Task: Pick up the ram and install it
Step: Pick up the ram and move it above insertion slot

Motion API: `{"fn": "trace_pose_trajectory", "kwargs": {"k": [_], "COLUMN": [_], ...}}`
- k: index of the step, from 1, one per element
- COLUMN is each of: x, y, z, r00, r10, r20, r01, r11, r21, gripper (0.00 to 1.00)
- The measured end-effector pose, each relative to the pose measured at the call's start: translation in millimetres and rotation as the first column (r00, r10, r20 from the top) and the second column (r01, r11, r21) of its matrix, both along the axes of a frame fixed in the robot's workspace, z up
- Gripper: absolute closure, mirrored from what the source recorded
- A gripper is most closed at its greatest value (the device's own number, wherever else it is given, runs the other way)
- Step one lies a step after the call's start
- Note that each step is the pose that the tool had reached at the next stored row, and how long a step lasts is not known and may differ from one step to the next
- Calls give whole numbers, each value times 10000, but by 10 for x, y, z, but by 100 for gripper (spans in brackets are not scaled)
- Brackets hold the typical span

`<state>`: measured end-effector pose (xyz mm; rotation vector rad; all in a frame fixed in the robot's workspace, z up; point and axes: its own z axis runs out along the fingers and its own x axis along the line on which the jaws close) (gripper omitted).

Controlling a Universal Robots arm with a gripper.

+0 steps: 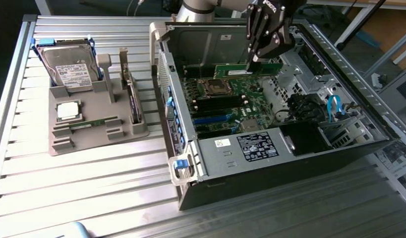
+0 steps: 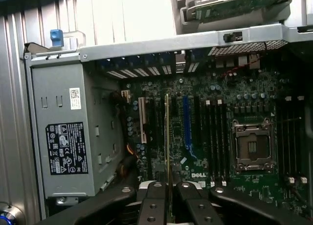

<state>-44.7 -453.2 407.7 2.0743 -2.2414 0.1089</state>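
The ram (image 1: 246, 70), a thin green stick, hangs inside the open computer case (image 1: 256, 153) above the motherboard (image 1: 232, 106). My gripper (image 1: 257, 59) is shut on its upper edge. In the wrist view the ram (image 2: 167, 146) appears edge-on, running out from between my fingertips (image 2: 153, 205) over the motherboard (image 2: 220, 112). It hovers above the long slots next to the blue slot (image 2: 187, 124). The black memory slots (image 2: 215, 137) lie between it and the processor socket (image 2: 252, 146). The stick is apart from the board.
A grey parts holder (image 1: 90, 131) stands at the exterior view's left, carrying a hard drive (image 1: 70, 72), a square silver processor chip (image 1: 68, 110) and another green stick (image 1: 90, 123). The power supply (image 2: 68, 137) and case walls (image 1: 196, 44) bound the board. Blue cables (image 1: 333, 108) sit in the drive bay.
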Motion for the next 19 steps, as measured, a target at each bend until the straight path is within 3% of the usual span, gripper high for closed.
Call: {"fn": "trace_pose_trajectory", "kwargs": {"k": [19], "x": [413], "y": [0], "z": [-6], "r00": [10000], "r10": [0], "r20": [-2], "r01": [0], "r11": [10000], "r21": [-13], "gripper": [86]}}
